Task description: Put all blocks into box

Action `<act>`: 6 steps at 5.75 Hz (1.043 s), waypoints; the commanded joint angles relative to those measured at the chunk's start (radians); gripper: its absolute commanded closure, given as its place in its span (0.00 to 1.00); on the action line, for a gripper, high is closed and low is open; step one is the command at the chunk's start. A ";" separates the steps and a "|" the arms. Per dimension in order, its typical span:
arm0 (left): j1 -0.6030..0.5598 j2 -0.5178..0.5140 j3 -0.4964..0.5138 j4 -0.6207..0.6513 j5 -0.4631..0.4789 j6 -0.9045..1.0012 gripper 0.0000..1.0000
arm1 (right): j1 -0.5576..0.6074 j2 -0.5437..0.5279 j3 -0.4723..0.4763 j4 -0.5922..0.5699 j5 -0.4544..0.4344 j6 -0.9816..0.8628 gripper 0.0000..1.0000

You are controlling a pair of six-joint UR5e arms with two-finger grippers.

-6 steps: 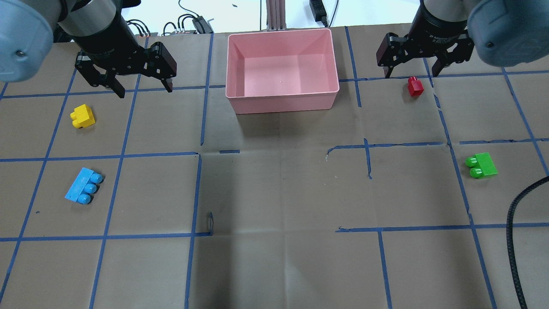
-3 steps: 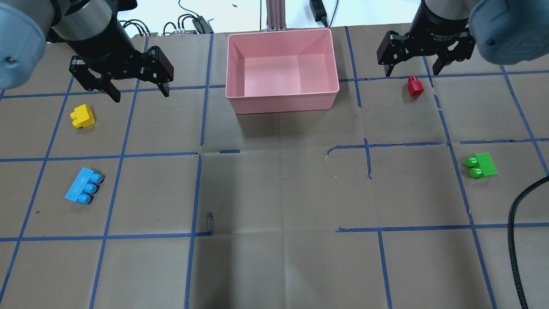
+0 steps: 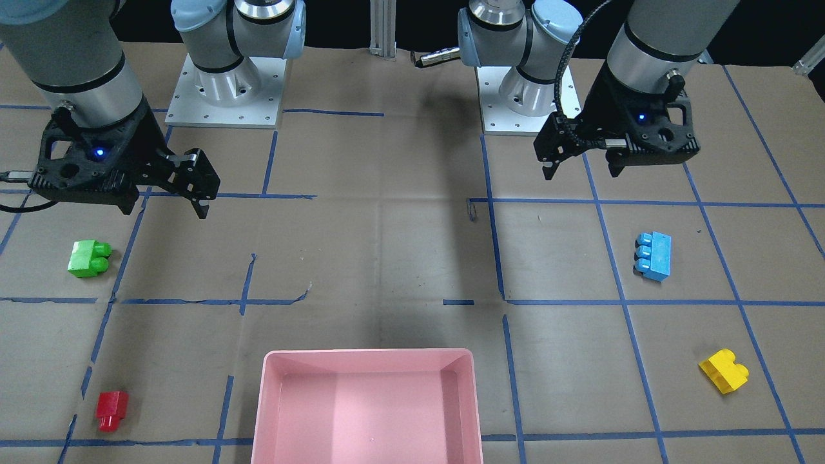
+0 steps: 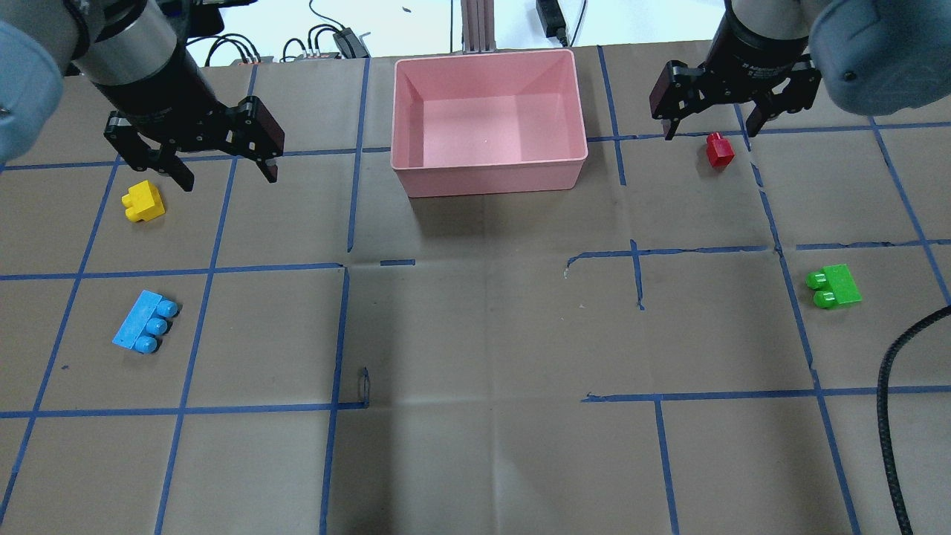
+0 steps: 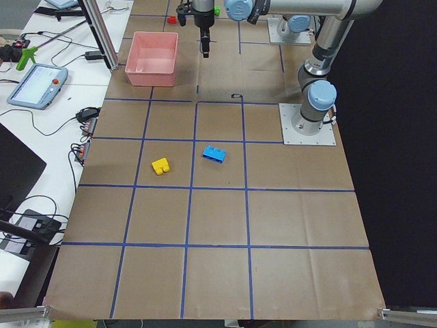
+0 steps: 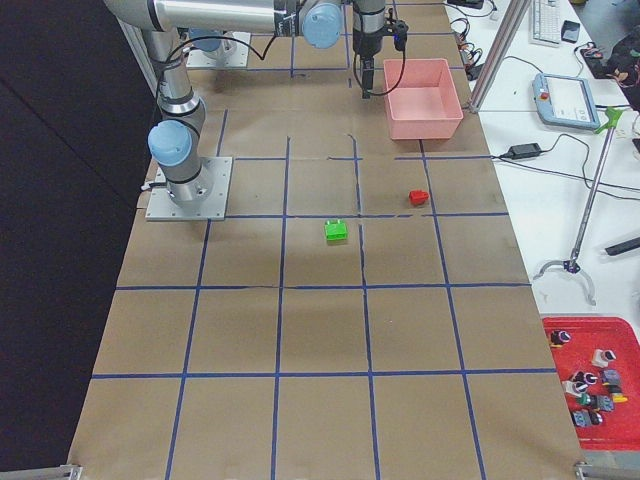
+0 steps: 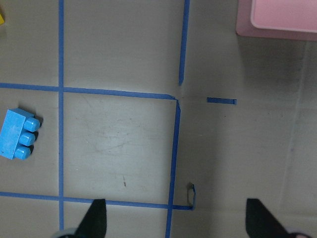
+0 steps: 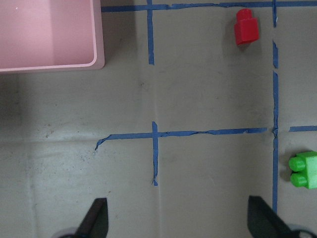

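Observation:
The pink box [image 4: 490, 178] stands empty at the far middle of the table; it also shows in the front view [image 3: 367, 353]. The yellow block [image 4: 143, 201] and the light blue block [image 4: 145, 322] lie on the left. The red block [image 4: 718, 149] and the green block [image 4: 833, 286] lie on the right. My left gripper [image 4: 228, 177] is open and empty, raised just right of the yellow block. My right gripper [image 4: 708, 132] is open and empty, raised just beyond the red block. The left wrist view shows the blue block [image 7: 18, 134]. The right wrist view shows the red block [image 8: 246, 31] and green block [image 8: 305, 169].
Blue tape lines cross the brown paper table cover. A black cable [image 4: 891, 386] curves in at the near right edge. Wires and plugs [image 4: 327, 37] lie beyond the far edge. The two arm bases [image 3: 225, 84] [image 3: 525, 84] stand on the robot's side.
My left gripper has moved left and nearer, closer to the yellow block, still open. My right gripper has barely moved. No block has moved.

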 commanded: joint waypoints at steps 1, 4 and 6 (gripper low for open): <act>0.245 0.022 -0.016 -0.003 0.001 0.364 0.00 | 0.009 -0.002 0.050 0.011 0.002 0.002 0.00; 0.553 0.024 -0.194 0.188 -0.001 1.013 0.01 | -0.058 -0.042 0.129 -0.067 -0.089 -0.199 0.00; 0.541 -0.013 -0.310 0.264 -0.011 0.998 0.01 | -0.350 -0.021 0.156 -0.072 -0.078 -0.475 0.00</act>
